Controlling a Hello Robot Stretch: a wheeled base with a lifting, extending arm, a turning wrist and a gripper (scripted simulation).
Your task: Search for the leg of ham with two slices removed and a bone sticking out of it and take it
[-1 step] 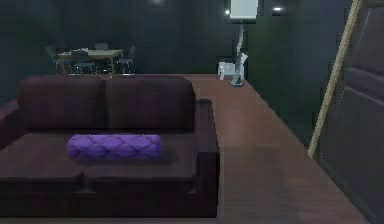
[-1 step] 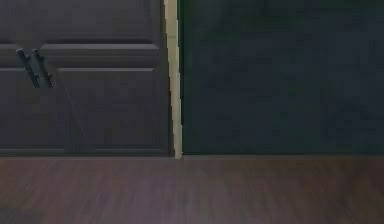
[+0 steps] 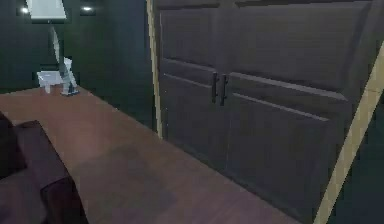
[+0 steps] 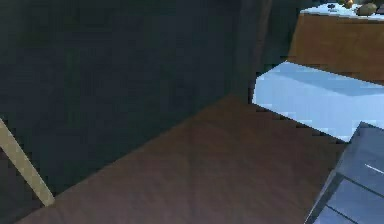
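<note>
Dark doors [image 3: 230, 100] are standing shut ahead; small blobs [image 4: 338, 7] are sitting on a counter [image 4: 340, 50], worth checking; jaws' state I cannot tell.

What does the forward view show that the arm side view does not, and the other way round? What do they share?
Forward view: a floor lamp with a white shade, dark double doors with two handles, and a dark seat-like shape at the bottom left.
Arm side view: a pale blue block, a brown wooden piece behind it with small things on top, and a grey shape at the bottom right.
Shared: reddish wooden floor and dark walls.
</note>
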